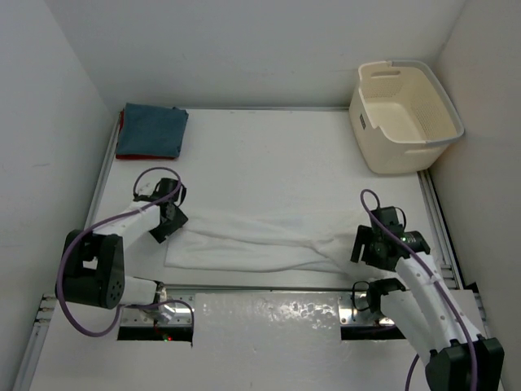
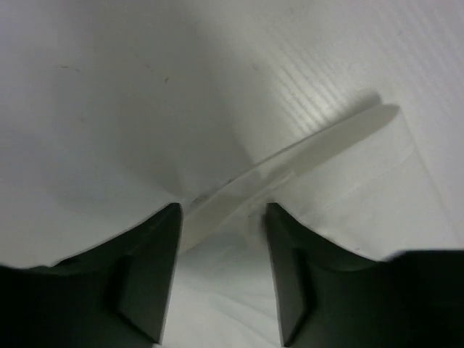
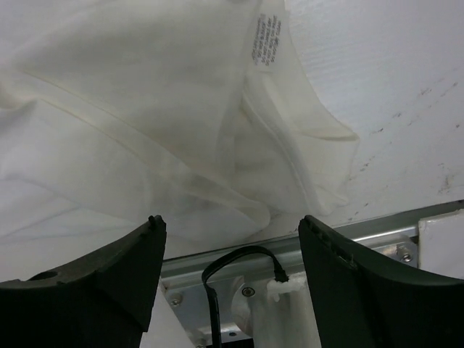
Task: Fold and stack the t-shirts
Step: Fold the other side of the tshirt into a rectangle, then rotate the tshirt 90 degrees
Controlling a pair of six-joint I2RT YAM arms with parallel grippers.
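A white t-shirt (image 1: 260, 240) lies as a long folded band across the near part of the table. My left gripper (image 1: 168, 223) is at its left end. In the left wrist view that gripper (image 2: 222, 212) stands open, with white cloth (image 2: 217, 290) lying loose between the fingers and a hem (image 2: 290, 163) just ahead. At the shirt's right end my right gripper (image 1: 359, 245) is open too. Its fingers (image 3: 230, 221) are spread wide with nothing between them, and the rumpled cloth (image 3: 145, 109) lies just beyond the tips. A folded blue-grey t-shirt (image 1: 153, 130) rests on a red t-shirt (image 1: 120, 122) at the back left.
A cream perforated laundry basket (image 1: 404, 116) stands at the back right corner. White walls close in the table on the left, back and right. A metal rail (image 1: 269, 287) runs along the near edge, with a black cable (image 3: 217, 272) below my right fingers.
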